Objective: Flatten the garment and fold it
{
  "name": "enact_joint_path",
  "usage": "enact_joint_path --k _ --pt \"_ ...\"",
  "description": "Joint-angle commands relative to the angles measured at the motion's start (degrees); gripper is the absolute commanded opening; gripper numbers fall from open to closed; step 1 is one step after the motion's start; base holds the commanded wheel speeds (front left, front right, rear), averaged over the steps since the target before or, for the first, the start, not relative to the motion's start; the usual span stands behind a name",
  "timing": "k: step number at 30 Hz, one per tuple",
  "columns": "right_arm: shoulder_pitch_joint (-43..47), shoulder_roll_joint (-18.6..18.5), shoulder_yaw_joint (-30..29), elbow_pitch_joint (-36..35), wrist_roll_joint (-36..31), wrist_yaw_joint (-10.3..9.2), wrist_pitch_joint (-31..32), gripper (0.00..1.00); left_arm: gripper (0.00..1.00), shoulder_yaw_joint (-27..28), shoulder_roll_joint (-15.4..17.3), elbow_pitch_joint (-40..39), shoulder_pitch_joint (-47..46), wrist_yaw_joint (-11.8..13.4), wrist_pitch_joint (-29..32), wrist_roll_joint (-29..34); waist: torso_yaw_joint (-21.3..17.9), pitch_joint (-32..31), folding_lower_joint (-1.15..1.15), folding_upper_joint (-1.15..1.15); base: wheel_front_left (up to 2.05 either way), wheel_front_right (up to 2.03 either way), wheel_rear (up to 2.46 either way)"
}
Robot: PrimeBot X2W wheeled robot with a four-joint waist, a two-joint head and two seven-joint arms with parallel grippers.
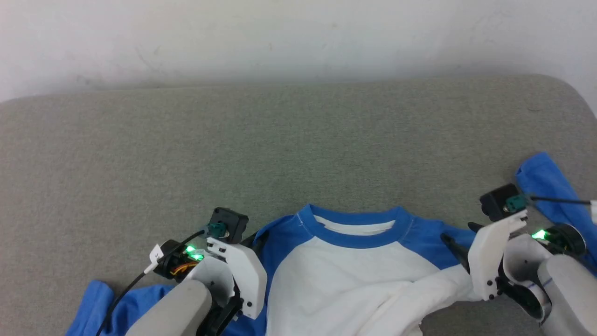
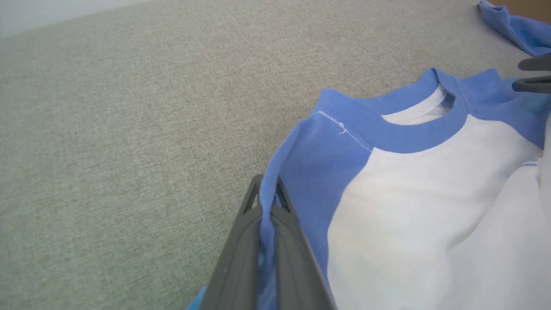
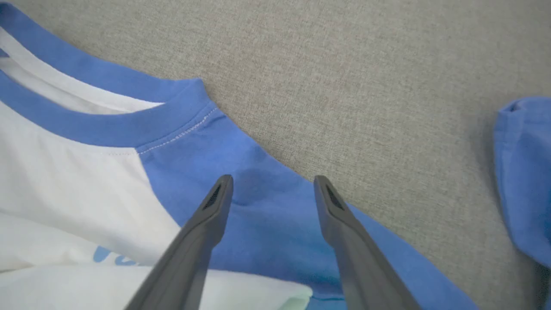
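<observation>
Two left jaws around garment [image 2: 318,172]

garment [image 1: 354,273] on padded surface [image 1: 280,140], left end effector [image 2: 267,191] on left shoulder, right end effector [image 3: 273,189] above right shoulder

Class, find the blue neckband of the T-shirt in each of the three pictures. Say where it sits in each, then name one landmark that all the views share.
Head view: the neckband sits low in the middle.
Left wrist view: the neckband curves across the upper right.
Right wrist view: the neckband runs across the upper left.
Shared landmark: the blue sleeve end, at the right edge in every view.
</observation>
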Motion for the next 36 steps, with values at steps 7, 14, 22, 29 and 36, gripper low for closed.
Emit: enact_joint_path --k 7,14,22,29,36 --pt "-10.31 -3.49 13.00 8.77 7.29 -0.04 5.02 1.00 0.00 0.14 0.18 -2.87 -0.63 0.36 -0.44 0.24 2.24 3.53 0.00 0.00 0.00 0.00 0.00" --pt "-12.40 -2.92 20.75 18.51 14.97 -0.04 17.35 0.00 0.00 0.14 0.12 -3.56 -1.00 0.12 -0.75 -0.18 2.86 4.69 0.00 0.00 0.00 0.00 0.00" --pt "-15.91 -2.70 21.48 16.72 19.26 -0.04 16.78 0.00 0.00 1.49 1.42 -3.64 -1.83 -0.05 -2.25 -0.65 1.75 3.31 0.00 0.00 0.00 0.00 0.00" --pt "-23.76 -3.72 13.83 14.26 13.65 -0.04 4.06 0.00 0.00 5.84 4.74 -4.74 -9.38 0.44 -4.03 0.45 0.44 0.85 0.00 0.00 0.00 0.00 0.00" --pt "-32.51 -2.17 3.72 15.28 7.96 -0.04 -2.83 0.00 0.00 10.01 3.97 -0.44 -22.59 -0.88 -2.64 -0.98 0.23 2.14 0.00 0.00 0.00 0.00 0.00"
